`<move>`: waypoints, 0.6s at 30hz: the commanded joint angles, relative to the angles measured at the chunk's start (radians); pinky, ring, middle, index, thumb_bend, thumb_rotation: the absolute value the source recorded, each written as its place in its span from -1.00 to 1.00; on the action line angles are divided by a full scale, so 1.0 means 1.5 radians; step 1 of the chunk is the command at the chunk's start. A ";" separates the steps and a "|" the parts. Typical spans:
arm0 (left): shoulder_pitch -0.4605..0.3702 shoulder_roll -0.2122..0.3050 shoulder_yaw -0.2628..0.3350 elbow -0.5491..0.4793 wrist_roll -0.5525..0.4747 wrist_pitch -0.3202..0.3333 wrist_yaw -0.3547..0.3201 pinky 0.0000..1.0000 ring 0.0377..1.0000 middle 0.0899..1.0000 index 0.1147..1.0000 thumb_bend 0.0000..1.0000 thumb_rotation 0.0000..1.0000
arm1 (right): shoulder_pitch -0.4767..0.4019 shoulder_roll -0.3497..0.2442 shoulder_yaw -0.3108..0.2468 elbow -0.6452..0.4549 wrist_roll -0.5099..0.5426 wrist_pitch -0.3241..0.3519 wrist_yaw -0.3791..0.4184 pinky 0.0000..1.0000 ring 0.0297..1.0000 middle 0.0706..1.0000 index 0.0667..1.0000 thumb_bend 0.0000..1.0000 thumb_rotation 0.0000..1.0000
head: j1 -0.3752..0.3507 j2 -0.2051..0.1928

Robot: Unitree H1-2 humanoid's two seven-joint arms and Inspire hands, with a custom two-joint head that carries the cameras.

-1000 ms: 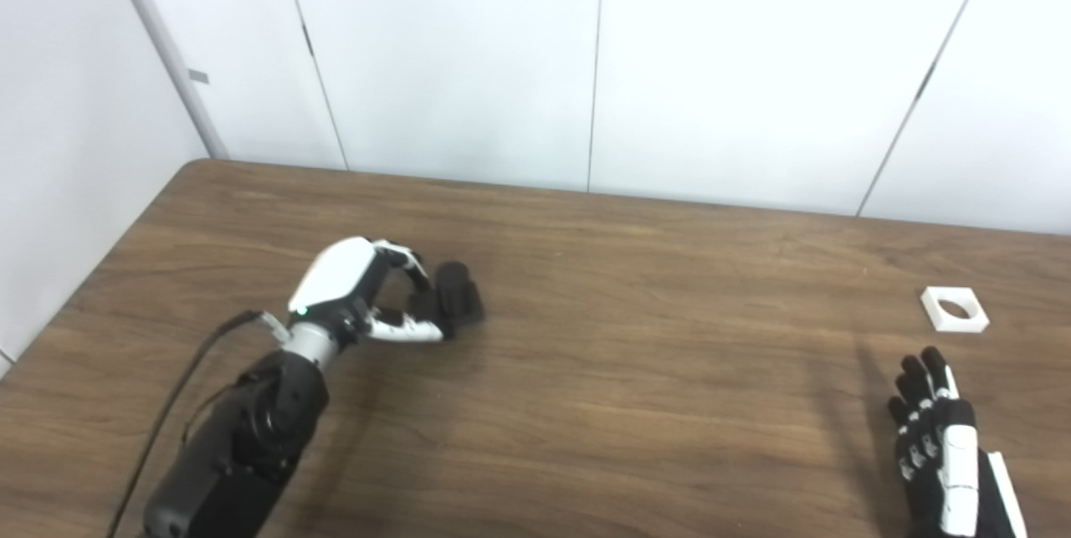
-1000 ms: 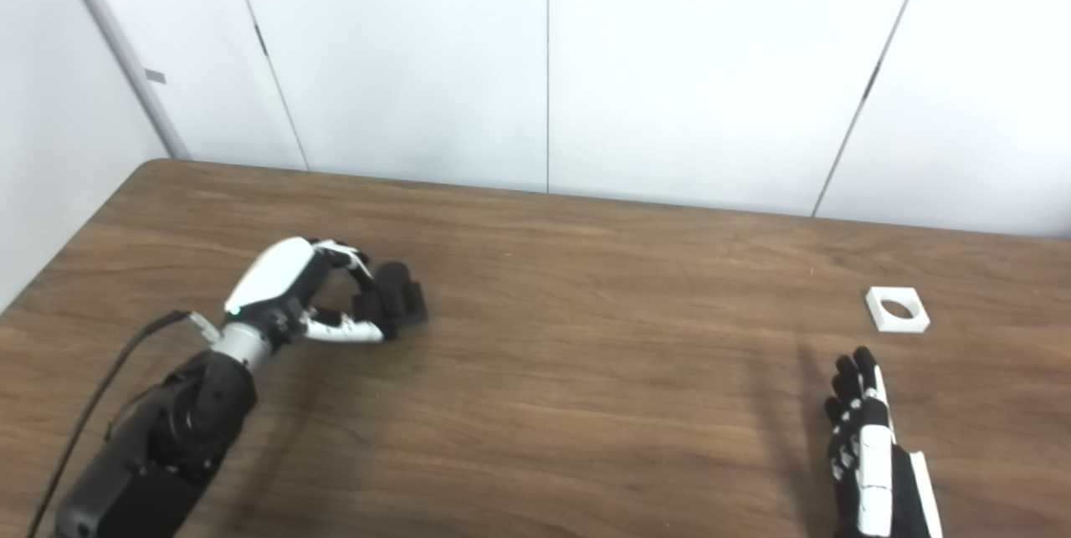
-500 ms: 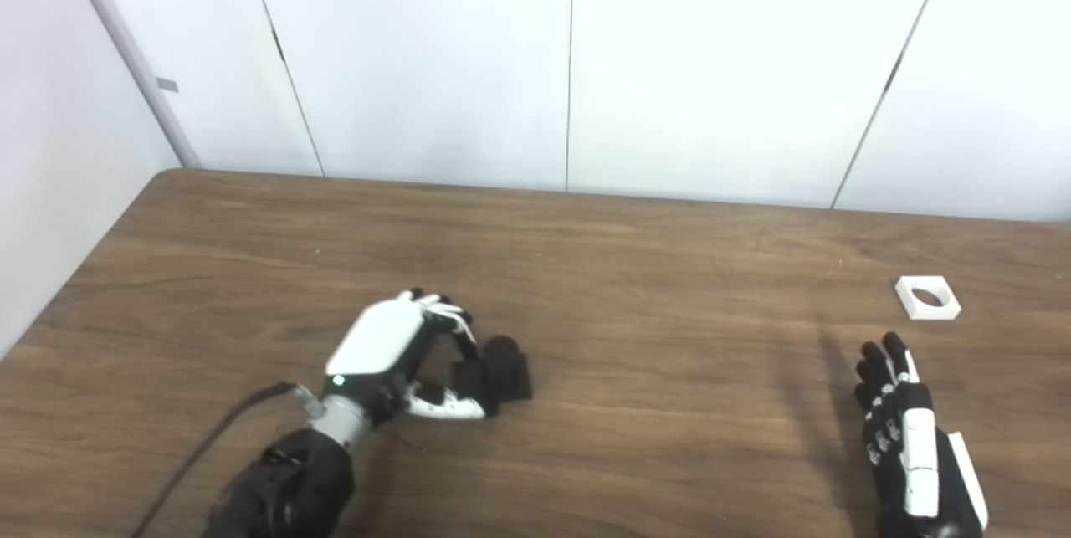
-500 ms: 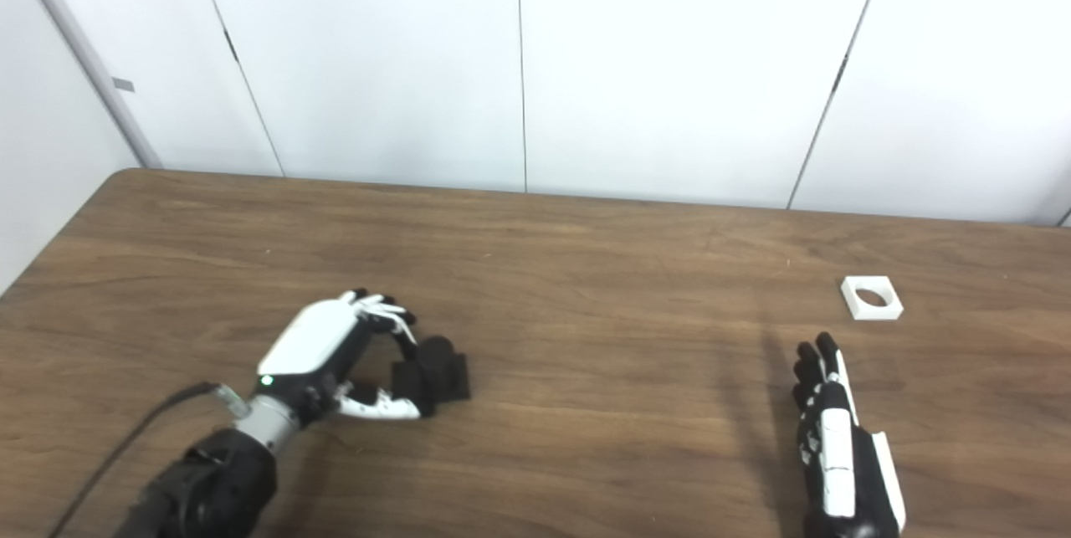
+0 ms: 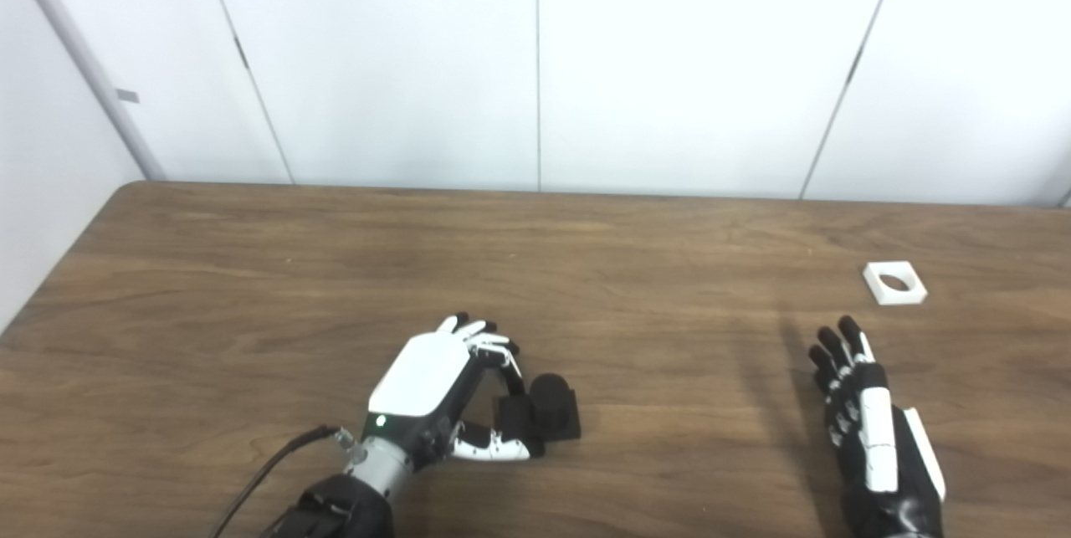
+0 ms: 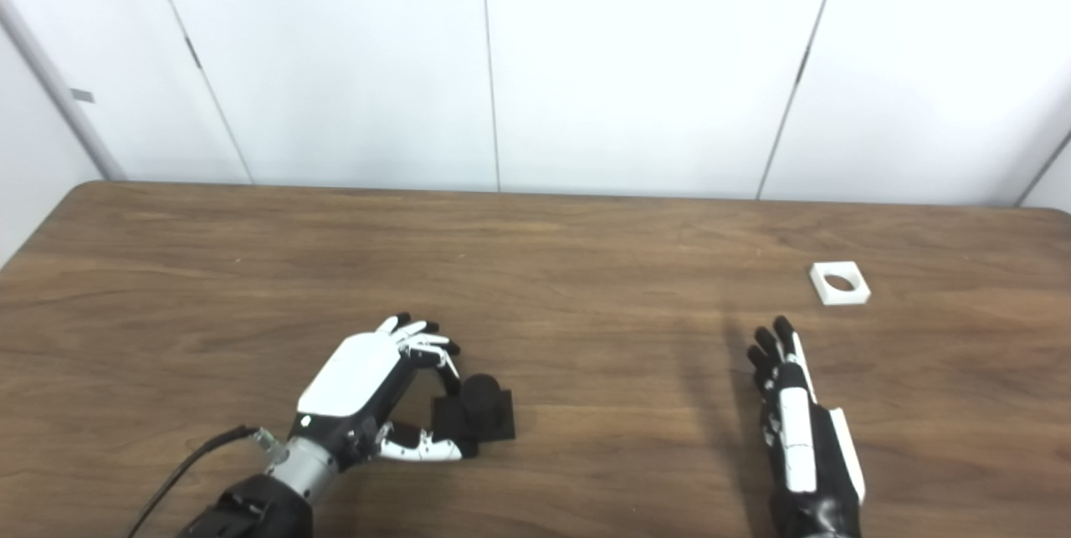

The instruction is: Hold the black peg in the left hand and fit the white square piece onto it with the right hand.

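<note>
The black peg [image 5: 550, 406], a short round post on a square black base, rests on the brown table [image 5: 251, 287] near the front middle. My left hand [image 5: 435, 383] is curled around the base's left side, with fingers above and thumb below, and grips it. The white square piece [image 5: 894, 283] with a round hole lies flat at the far right, apart from both hands. My right hand [image 5: 866, 429] is open and empty with fingers stretched out, nearer the front edge than the white piece. In the right eye view the peg [image 6: 481, 408] and the white piece [image 6: 839, 283] also show.
White wall panels [image 5: 535, 61] stand right behind the table's back edge. The table's left edge runs near a side wall. A black cable [image 5: 268, 471] trails from my left wrist.
The camera has turned to the right. Beyond that, my left hand has carried the black peg rightward and toward the front edge. The right hand stays open; the white piece has not moved.
</note>
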 commanded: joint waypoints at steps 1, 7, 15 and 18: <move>0.000 -0.003 -0.014 -0.012 0.016 -0.017 -0.010 1.00 0.81 0.54 -0.16 0.04 -0.89 | 0.008 0.018 0.004 -0.031 -0.004 -0.004 -0.004 1.00 0.88 0.88 0.97 0.09 1.00 | -0.007 0.004; 0.005 -0.013 -0.033 -0.007 0.028 -0.018 -0.020 1.00 0.83 0.55 -0.16 0.04 -0.89 | 0.008 0.020 0.004 -0.041 -0.003 0.009 -0.013 1.00 0.87 0.86 0.94 0.06 1.00 | -0.013 0.009; 0.014 -0.022 -0.039 0.003 0.033 -0.029 -0.020 1.00 0.81 0.54 -0.16 0.04 -0.89 | 0.001 0.006 -0.002 -0.050 -0.022 0.012 -0.023 0.98 0.85 0.85 0.85 -0.06 0.80 | -0.026 0.019; 0.015 -0.021 -0.040 0.003 0.033 -0.030 -0.027 1.00 0.82 0.55 -0.16 0.04 -0.89 | -0.009 -0.004 -0.007 -0.071 -0.061 0.043 -0.034 0.93 0.82 0.78 0.70 -0.01 0.32 | -0.039 0.022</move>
